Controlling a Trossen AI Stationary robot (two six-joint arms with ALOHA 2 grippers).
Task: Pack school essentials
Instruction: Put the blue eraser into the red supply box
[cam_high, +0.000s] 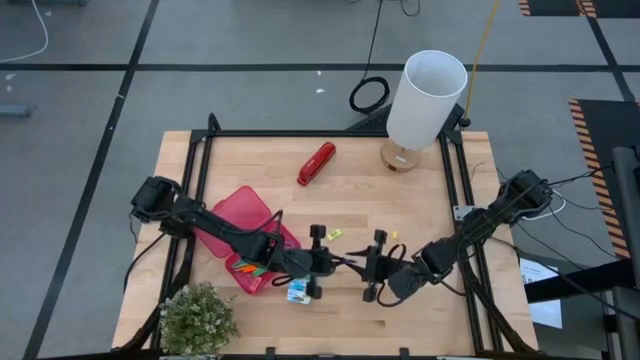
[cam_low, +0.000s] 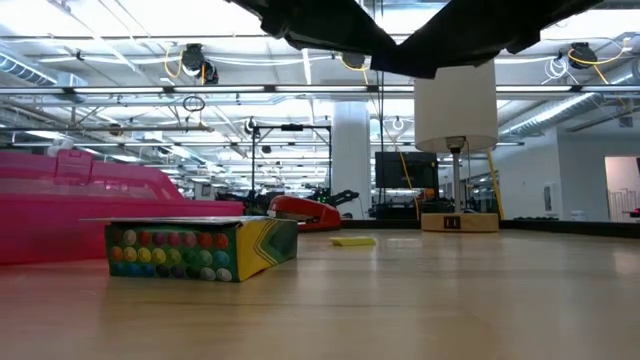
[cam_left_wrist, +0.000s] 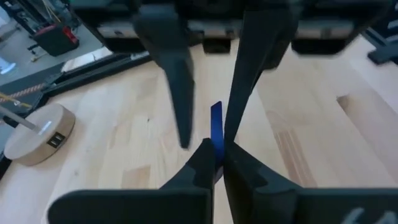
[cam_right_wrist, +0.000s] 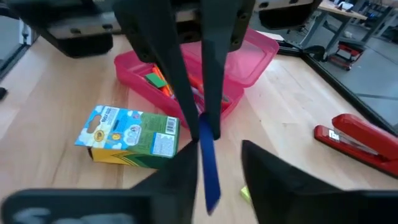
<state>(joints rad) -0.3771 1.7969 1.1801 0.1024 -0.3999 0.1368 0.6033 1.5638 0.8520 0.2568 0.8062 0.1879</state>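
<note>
Translucent pink plastic case (cam_high: 243, 222): orange pens (cam_high: 250, 268) inside | slim blue pen (cam_right_wrist: 208, 167): pinched by left gripper (cam_left_wrist: 213, 155), right gripper (cam_right_wrist: 214, 165) parted around it, 3 o'clock of case.

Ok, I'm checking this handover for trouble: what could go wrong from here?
1. The left gripper is shut on only one end of the thin blue item, and the right gripper is open around it. If the right closes off-centre, the item might twist loose and drop.
2. The two grippers' fingers stand very close, so they could collide.
3. The crayon box lies beside the case, near both grippers; a low move might knock it.
</note>
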